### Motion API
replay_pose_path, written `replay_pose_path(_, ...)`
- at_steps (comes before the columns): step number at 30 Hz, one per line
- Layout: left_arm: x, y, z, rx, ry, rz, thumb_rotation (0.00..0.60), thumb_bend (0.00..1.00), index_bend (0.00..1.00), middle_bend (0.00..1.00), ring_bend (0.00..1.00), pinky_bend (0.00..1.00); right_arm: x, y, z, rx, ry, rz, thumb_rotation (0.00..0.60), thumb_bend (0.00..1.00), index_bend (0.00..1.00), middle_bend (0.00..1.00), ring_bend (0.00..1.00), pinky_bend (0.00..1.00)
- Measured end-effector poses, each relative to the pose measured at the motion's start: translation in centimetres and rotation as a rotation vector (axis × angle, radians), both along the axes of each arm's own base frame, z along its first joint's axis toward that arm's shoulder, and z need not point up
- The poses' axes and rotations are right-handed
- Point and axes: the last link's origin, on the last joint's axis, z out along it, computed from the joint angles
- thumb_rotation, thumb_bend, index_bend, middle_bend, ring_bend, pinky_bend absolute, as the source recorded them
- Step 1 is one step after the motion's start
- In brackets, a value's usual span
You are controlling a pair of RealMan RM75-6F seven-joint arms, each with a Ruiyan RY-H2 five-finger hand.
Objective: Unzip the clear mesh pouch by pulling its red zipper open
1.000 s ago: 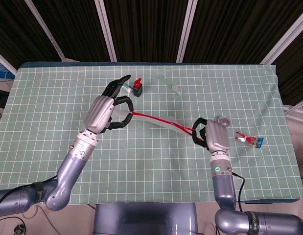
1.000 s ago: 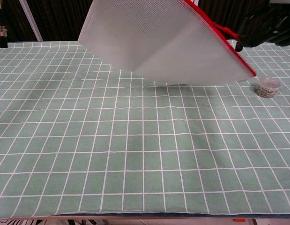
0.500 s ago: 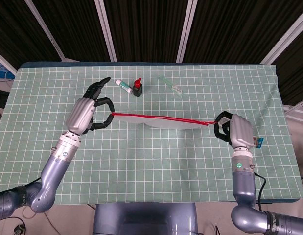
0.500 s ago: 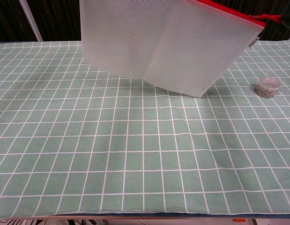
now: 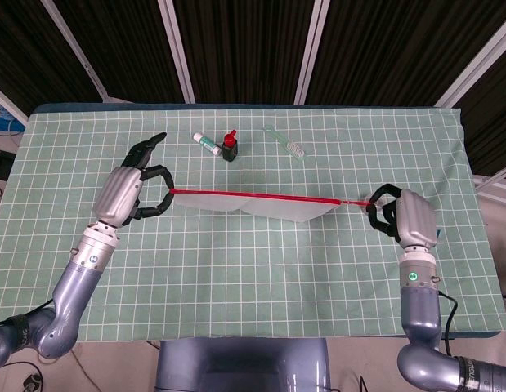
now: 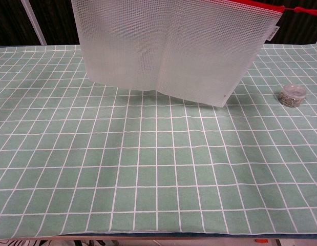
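Note:
The clear mesh pouch (image 6: 168, 46) hangs upright above the table, stretched between my two hands. Its red zipper (image 5: 253, 195) runs as a taut, straight line along the top edge. My left hand (image 5: 132, 189) pinches the pouch's left top corner, with one finger pointing away. My right hand (image 5: 402, 215) holds the red zipper pull cord (image 5: 358, 202) at the right end, fingers curled around it. In the chest view the pull (image 6: 297, 8) shows at the top right, and neither hand is in that frame.
At the back of the green checked cloth (image 5: 261, 269) lie a white tube (image 5: 208, 143), a red-capped black bottle (image 5: 229, 147) and a light green brush. A small lidded jar (image 6: 292, 95) stands on the right, below the pouch's corner.
Both hands have moved apart, left hand leftward and right hand rightward. The pouch has gone from slack and tilted to stretched straight and hanging upright.

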Motion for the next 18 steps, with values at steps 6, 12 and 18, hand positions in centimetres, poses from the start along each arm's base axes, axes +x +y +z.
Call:
replay_pose_path(6, -0.7, -0.4, 0.1, -0.017, 0.05, 0.031, 0.6, 0.14, 0.36, 0.0, 0.0, 0.0, -0.1, 0.4, 0.1, 0.016, 0.016, 0.019, 0.6, 0.29, 0.11, 0.46, 0.49, 0.62)
replay_pose_path(12, -2.0, -1.1, 0.9, -0.018, 0.075, 0.064, 0.6, 0.11, 0.32, 0.0, 0.0, 0.0, -0.4, 1.0, 0.9, 0.007, 0.011, 0.025, 0.6, 0.2, 0.0, 0.27, 0.26, 0.41)
replay_pose_path(18, -4.5, -2.7, 2.0, -0.01, 0.12, 0.105, 0.6, 0.09, 0.25, 0.0, 0.0, 0.0, -1.5, 2.4, 1.9, 0.01, 0.032, 0.03, 0.6, 0.15, 0.0, 0.15, 0.16, 0.32)
